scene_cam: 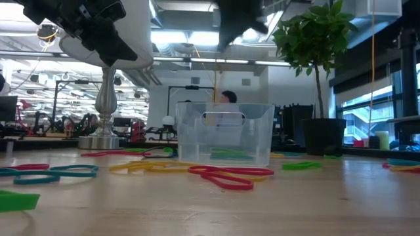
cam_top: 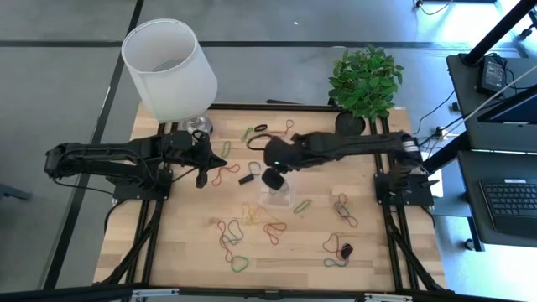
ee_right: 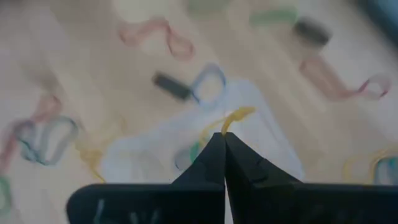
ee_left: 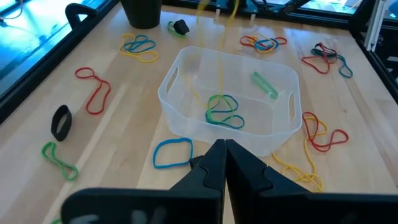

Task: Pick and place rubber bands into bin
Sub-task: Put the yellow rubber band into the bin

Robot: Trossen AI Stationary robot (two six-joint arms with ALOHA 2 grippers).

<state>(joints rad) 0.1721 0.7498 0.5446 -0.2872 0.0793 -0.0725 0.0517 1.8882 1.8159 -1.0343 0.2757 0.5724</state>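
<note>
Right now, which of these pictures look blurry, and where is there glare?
Right wrist view: smeared throughout, the bin and rubber bands soft, a yellow band at the right gripper. Left wrist view: sharp. Low view: near tabletop soft, windows bright. High view: glare at its top right corner.

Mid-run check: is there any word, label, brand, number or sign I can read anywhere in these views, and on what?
None can be read.
The bin, the rubber bands, the lampshade and the table carry no print.
The laptop keyboard beside the table: keys too small to read.
The room behind the table in the low view: nothing legible.
</note>
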